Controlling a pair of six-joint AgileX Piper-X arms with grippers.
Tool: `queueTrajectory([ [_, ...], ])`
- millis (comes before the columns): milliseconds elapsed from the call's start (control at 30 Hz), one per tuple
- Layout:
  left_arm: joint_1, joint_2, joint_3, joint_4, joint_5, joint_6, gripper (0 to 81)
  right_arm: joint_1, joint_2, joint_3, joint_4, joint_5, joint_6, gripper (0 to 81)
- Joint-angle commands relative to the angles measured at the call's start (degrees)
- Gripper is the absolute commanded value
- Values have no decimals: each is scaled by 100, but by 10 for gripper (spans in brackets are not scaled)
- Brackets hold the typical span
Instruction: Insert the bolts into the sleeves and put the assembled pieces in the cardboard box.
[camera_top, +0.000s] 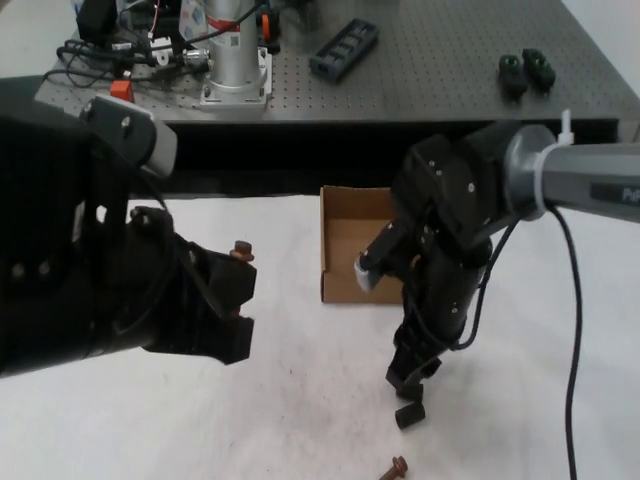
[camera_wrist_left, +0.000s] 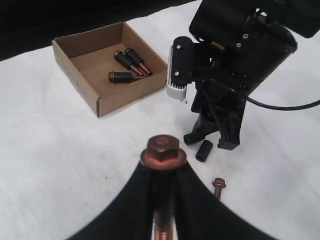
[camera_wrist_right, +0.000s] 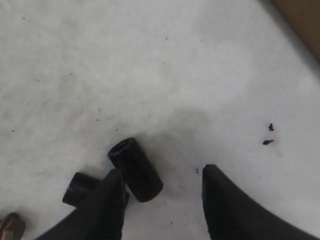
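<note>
- The fingers (camera_wrist_left: 127, 205) of the left gripper (camera_wrist_left: 162, 169) are closed narrow on a bolt (camera_wrist_left: 162, 150). They clamp the shank just under the hex head.
- The fingers (camera_wrist_right: 227, 210) of the right gripper (camera_wrist_right: 162, 172) stand wide apart and hold nothing.
- A sleeve (camera_wrist_right: 136, 169) lies on its side on the white cloth (camera_wrist_right: 150, 60). It is touching or just beside one right fingertip and is not centred in the gap.
- A second sleeve (camera_wrist_right: 80, 189) lies just past that same finger. A loose bolt (camera_wrist_left: 218, 186) rests near both sleeves.
- In the high view, the held bolt sits left of centre and the right gripper is low, right of centre. The cardboard box (camera_top: 345, 250) is at centre, just beyond the right arm.
- Step in hand, as judged: the bolt is secured and the sleeve pick is pending.
- The next move calls for centring the sleeve between the right fingers, closing on it and lifting. The bore must then be lined up with the bolt shank.
- The left wrist view shows three assembled pieces (camera_wrist_left: 127, 67) lying in the box. In the high view, the right arm stands in front of much of the box floor.
- The right wrist view shows the sleeve's open bore and its offset from the finger gap.
</note>
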Motion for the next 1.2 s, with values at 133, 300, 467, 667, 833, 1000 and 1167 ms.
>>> queueTrajectory([
  [133,10,-84,-15,-110,13,-63,7,1,58,-68,77,-375,-149,354],
  [300,10,-84,-15,-110,13,-63,7,1,204,-68,98,-393,-181,354],
  [467,10,-84,-15,-110,13,-63,7,1,375,-68,13,-376,-181,353],
  [667,10,-84,-15,-110,13,-63,7,1,427,-68,-68,-374,-181,204],
  [833,10,-84,-15,-110,13,-63,7,1,427,-68,-170,-271,-181,188],
  [1000,10,-83,-15,-151,258,-109,7,-12,355,-68,-141,5,-103,21],
  [1167,10,-14,0,-859,1004,-737,7,-120,-348,-58,-114,-785,30,21],
])
